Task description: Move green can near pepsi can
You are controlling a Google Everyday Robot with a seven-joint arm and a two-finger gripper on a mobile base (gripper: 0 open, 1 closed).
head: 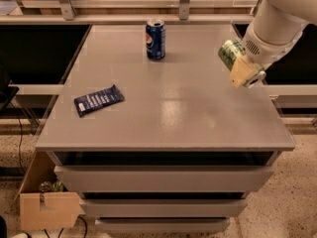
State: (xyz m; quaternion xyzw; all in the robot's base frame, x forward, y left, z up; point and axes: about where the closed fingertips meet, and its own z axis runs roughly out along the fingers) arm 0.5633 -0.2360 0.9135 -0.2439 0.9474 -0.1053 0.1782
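The green can is light green and tilted. It hangs above the right side of the grey table in my gripper, which is shut on it under the white arm coming in from the upper right. The pepsi can is dark blue with the round logo. It stands upright at the back middle of the table, well to the left of the green can and apart from it.
A flat dark blue snack wrapper lies on the left part of the table. Drawers sit under the tabletop. A cardboard box stands on the floor at the lower left. A railing runs behind the table.
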